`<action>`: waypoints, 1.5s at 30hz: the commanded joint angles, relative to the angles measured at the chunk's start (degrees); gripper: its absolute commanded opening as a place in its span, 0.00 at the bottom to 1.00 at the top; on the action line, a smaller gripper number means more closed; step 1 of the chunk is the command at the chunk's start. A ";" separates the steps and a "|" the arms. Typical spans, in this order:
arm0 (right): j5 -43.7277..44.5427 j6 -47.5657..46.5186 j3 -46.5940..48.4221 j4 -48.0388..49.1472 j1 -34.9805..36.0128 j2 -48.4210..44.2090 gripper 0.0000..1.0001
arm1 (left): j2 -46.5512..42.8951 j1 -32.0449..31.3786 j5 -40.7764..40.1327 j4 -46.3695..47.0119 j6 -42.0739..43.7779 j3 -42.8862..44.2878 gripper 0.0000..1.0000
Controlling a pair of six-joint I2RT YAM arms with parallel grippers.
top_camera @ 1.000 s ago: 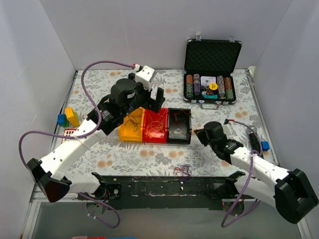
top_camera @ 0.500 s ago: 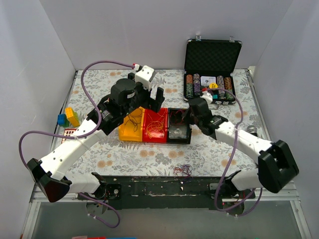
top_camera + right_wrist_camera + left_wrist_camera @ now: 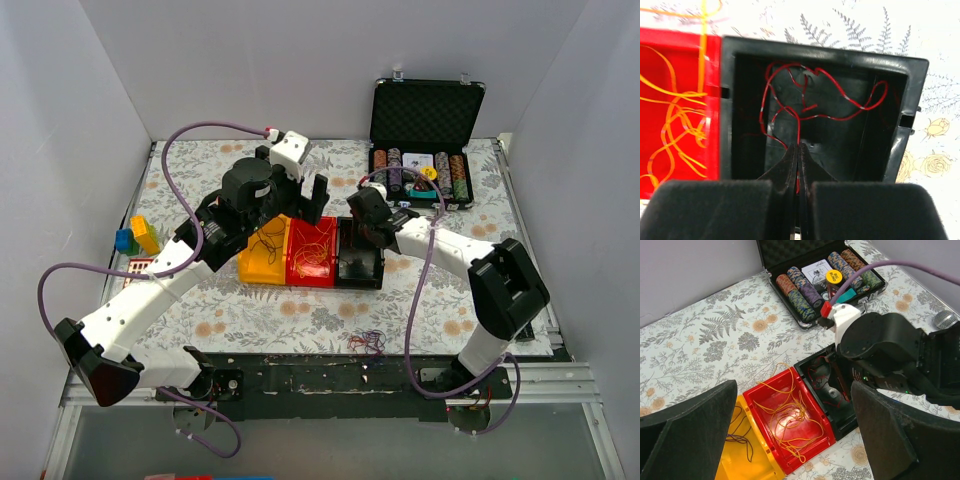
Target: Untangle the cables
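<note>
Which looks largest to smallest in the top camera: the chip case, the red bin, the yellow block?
Chip case, largest.
Red bin, in between.
Yellow block, smallest.
The gaps are clear, so camera distance doesn't change the order.

The black bin is glossy plastic, the red bin beside it likewise. The case behind it is foam-lined.

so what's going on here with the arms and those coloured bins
The robot is sorting thin wires by colour into bins. The right gripper is shut on a red wire just over the black bin, where that wire lies looped. The left gripper hangs open above the red bin, which holds yellow wires. The yellow bin beside it holds dark wires. A small tangle lies on the table near its front edge, not yet sorted.
</note>
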 commanded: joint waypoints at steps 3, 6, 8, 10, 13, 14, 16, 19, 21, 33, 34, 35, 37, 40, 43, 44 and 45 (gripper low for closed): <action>0.53 -2.62 2.01 -3.43 0.35 4.20 0.01 | -1.24 1.84 -1.99 -1.14 -1.62 -0.06 0.98; 1.15 -3.59 2.44 -3.60 0.44 5.52 0.01 | 1.04 5.79 0.11 -4.04 -4.69 1.26 0.98; 1.67 -3.94 3.32 -5.00 0.44 6.58 0.01 | 2.62 8.78 3.10 -5.62 -6.72 1.52 0.98; 2.03 -4.20 4.73 -6.67 0.53 6.84 0.01 | 3.86 11.42 5.30 -6.68 -7.95 1.35 0.98; 0.37 -4.64 5.00 -6.07 0.62 4.04 0.08 | 4.65 13.53 6.98 -6.60 -8.04 0.30 0.98; -1.03 -5.08 5.26 -5.89 0.62 3.07 0.12 | 4.57 13.97 7.42 -6.34 -8.04 0.21 0.98; -2.97 -5.52 6.83 -7.02 0.62 1.84 0.20 | 5.09 14.33 7.42 -6.33 -7.96 0.47 0.98; -4.73 -6.49 9.38 -8.96 0.70 0.61 0.37 | 6.14 14.77 7.42 -6.95 -7.61 1.79 0.98; -5.00 -6.84 10.97 -10.36 0.70 0.08 0.52 | 6.41 15.12 9.16 -7.04 -7.25 2.31 0.98; -5.45 -12.99 24.58 -12.38 3.42 7.01 0.70 | 7.99 20.47 12.16 -8.62 -7.87 2.75 0.98; -5.01 -12.73 26.42 -14.13 3.43 8.59 0.70 | 8.08 21.18 12.60 -8.79 -7.87 2.93 0.98; -4.57 -12.12 28.01 -16.15 3.51 9.56 0.70 | 7.99 21.62 12.69 -8.88 -7.61 2.84 0.98; -3.34 -11.15 26.98 -17.05 3.51 9.49 0.69 | 6.94 21.89 12.78 -8.27 -6.73 2.32 0.98; -2.45 -8.78 17.42 -13.11 3.51 3.96 0.67 | 4.75 21.89 12.96 -6.60 -6.02 0.47 0.98; -4.99 -7.90 9.24 -4.78 3.52 -1.32 0.66 | 4.39 21.89 13.48 -6.07 -5.85 0.12 0.98; -6.05 -8.07 8.26 -2.48 3.60 -2.37 0.66 | 4.56 21.89 13.48 -6.07 -5.93 0.12 0.98; -6.93 -8.86 8.60 -0.98 3.86 -2.21 0.66 | 4.91 21.97 13.48 -6.16 -6.46 0.21 0.98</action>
